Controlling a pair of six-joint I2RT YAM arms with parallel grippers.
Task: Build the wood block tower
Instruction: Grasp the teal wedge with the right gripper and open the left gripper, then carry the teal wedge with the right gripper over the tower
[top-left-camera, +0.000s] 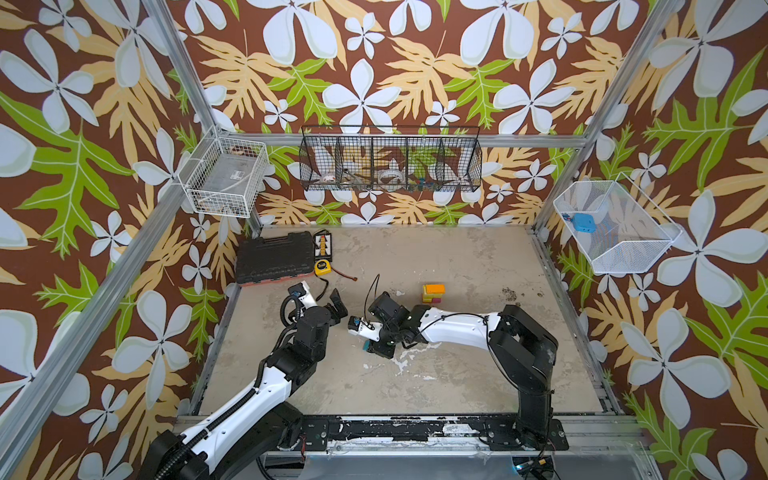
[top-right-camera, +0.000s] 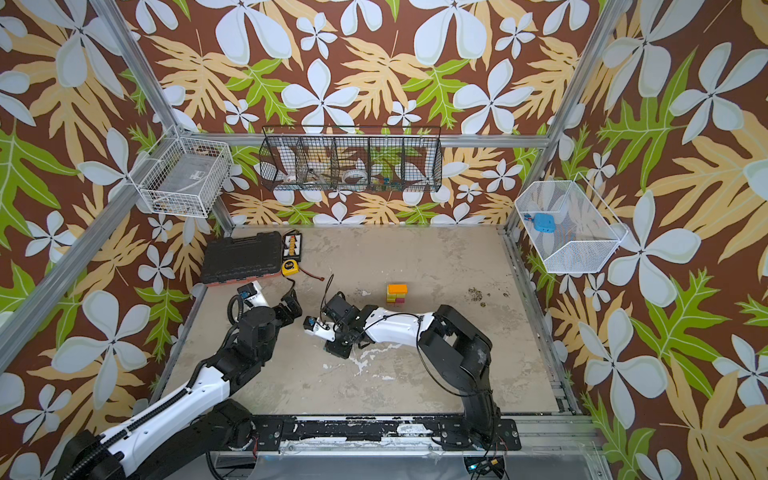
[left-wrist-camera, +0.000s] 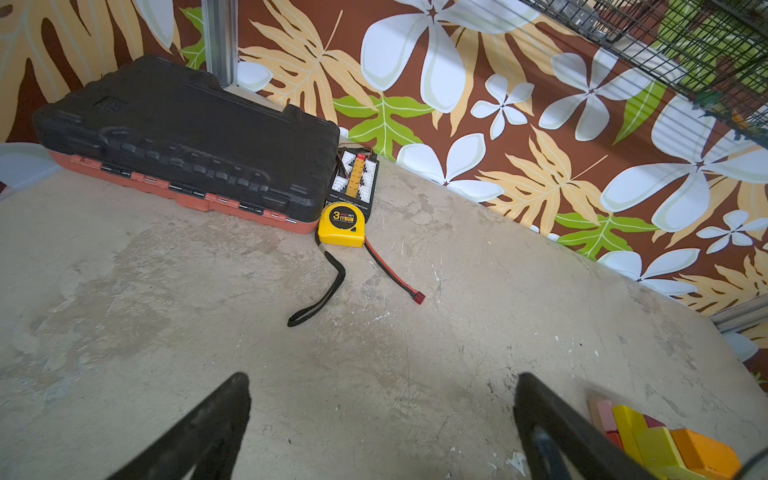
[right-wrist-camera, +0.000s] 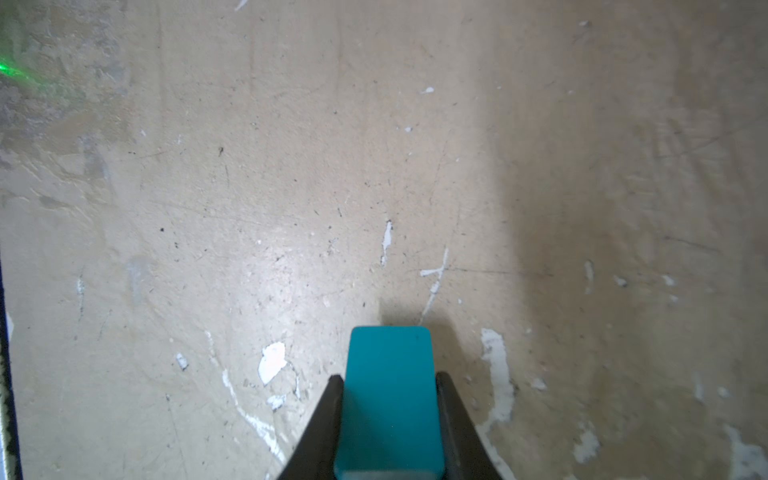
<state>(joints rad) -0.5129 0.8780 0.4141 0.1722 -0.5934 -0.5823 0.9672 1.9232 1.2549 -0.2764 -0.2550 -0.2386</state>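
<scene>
The tower (top-left-camera: 432, 293) (top-right-camera: 396, 293) is a small stack of wood blocks at mid-table: an orange brick on top, with yellow, yellow-green, pink and magenta pieces under it. It also shows at the edge of the left wrist view as the tower (left-wrist-camera: 665, 440). My right gripper (top-left-camera: 376, 348) (right-wrist-camera: 389, 377) hangs low over the table, left of and nearer than the tower. It is shut on a teal block (right-wrist-camera: 389, 407) (top-left-camera: 365, 345). My left gripper (top-left-camera: 338, 305) (left-wrist-camera: 382, 380) stands open and empty over bare table, further left.
A black tool case (top-left-camera: 274, 259), a small connector board (top-left-camera: 322, 245) and a yellow tape measure (top-left-camera: 323, 267) with a strap and a red-tipped cable (left-wrist-camera: 395, 274) lie at the back left. Wire baskets (top-left-camera: 390, 164) hang on the walls.
</scene>
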